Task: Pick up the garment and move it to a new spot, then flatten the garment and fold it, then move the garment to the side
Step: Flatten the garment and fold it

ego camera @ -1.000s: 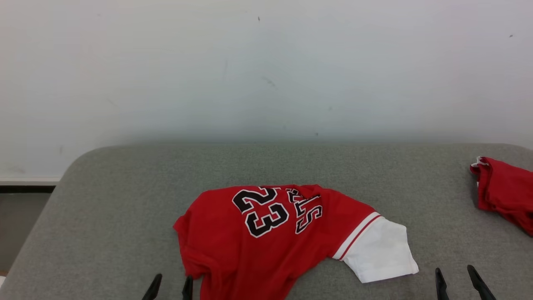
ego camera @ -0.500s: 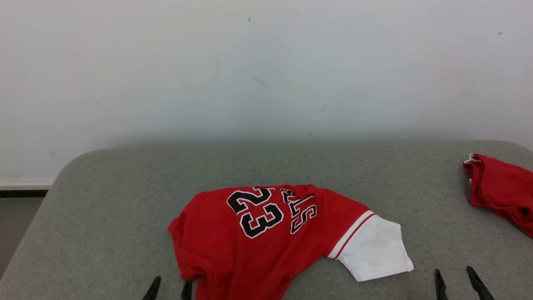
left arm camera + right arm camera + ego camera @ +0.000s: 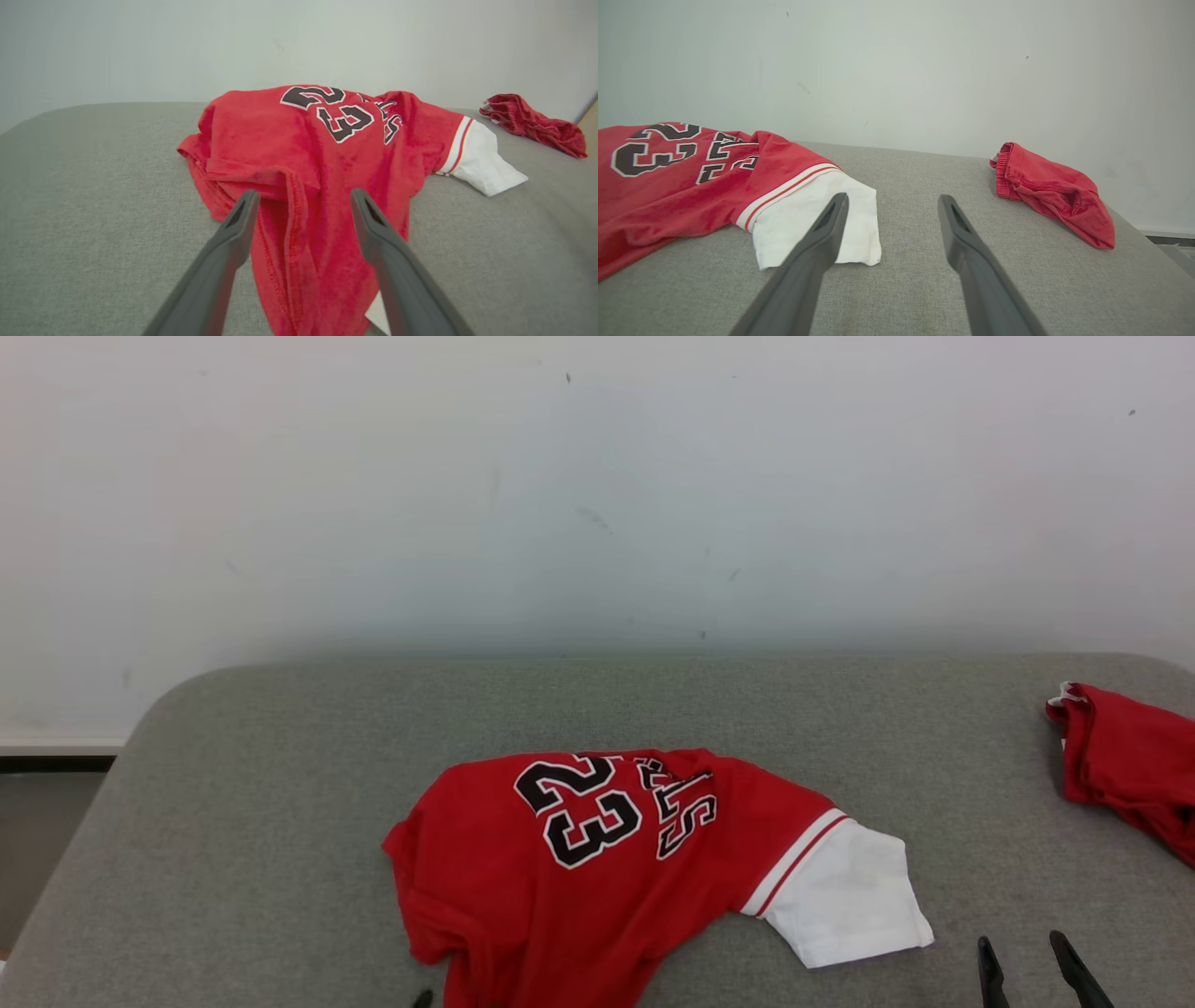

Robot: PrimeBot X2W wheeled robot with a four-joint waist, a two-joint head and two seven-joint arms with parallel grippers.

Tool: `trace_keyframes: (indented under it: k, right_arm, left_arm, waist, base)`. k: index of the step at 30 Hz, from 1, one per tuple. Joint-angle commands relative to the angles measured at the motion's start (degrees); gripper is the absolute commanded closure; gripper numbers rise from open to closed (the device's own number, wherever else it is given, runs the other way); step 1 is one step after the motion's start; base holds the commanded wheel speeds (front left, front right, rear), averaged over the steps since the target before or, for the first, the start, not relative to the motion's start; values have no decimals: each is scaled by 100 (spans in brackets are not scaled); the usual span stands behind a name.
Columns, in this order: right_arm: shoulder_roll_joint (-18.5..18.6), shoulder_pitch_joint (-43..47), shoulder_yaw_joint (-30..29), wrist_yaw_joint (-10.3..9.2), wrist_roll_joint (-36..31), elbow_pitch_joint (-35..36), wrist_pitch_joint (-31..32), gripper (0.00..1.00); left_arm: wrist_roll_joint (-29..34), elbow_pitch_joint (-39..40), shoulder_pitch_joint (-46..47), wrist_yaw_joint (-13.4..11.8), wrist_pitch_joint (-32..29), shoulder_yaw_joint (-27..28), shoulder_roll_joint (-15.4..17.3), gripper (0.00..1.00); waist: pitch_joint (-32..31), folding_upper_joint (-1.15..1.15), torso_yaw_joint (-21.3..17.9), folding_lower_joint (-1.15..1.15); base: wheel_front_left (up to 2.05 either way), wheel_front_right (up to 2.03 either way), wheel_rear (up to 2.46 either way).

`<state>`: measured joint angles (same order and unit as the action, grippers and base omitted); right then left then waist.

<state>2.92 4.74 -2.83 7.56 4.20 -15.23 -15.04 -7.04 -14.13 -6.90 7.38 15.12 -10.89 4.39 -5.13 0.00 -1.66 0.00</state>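
We see one pale wall (image 3: 597, 476) taking up the upper half of the head view, and below it one grey fabric-covered surface (image 3: 280, 756) with rounded far corners. Two red garments lie on it. The larger is one red jersey (image 3: 504, 905), crumpled and unfolded near the front edge, a little left of centre, with its lower part running out of the head view at the bottom. The smaller is one bunched red garment (image 3: 1130, 765) well apart from it at the far right edge. The jersey shows one white sleeve (image 3: 850, 896), spread flat toward the right and joined to the red body by a white band with a thin red stripe. We count two grippers, each with two dark fingers. The left gripper (image 3: 304, 192) has its fingers spread wide; in its wrist view they frame a stitched fold of the jersey's near edge, and we cannot tell whether they touch the cloth. The right gripper (image 3: 1019, 940) is likewise spread and holds nothing, hanging over bare grey fabric just right of the white sleeve. Smallest, we read two black, white-edged digits, 23 (image 3: 583, 807), on the jersey, beside lettering partly lost in a fold.
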Motion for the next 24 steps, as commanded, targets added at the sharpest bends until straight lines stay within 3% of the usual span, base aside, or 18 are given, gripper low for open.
trace_keyframes:
  k: [1,8,12,24]
  right_arm:
    - [28,-45,-38,-16,41,1,-15,0]
    - [201,-150,31,-16,53,-147,-16,0]
    - [337,-324,309,-16,105,-501,-15,0]
    - [626,-911,977,-16,421,-1232,164,0]
  left_arm:
    - [47,-20,-83,10,0,-148,80,0]
    - [-315,-38,-130,4,-394,-1205,558,0]
    - [-405,-164,-137,5,-603,-1266,708,0]
    - [-374,-526,85,-31,-754,-1398,743,0]
  waist:
    - [3,0,2,0]
    - [108,0,26,0]
    - [225,0,40,0]
    - [576,0,106,0]
  base:
    - [0,0,0]
    - [0,0,0]
    - [0,0,0]
    - [0,0,0]
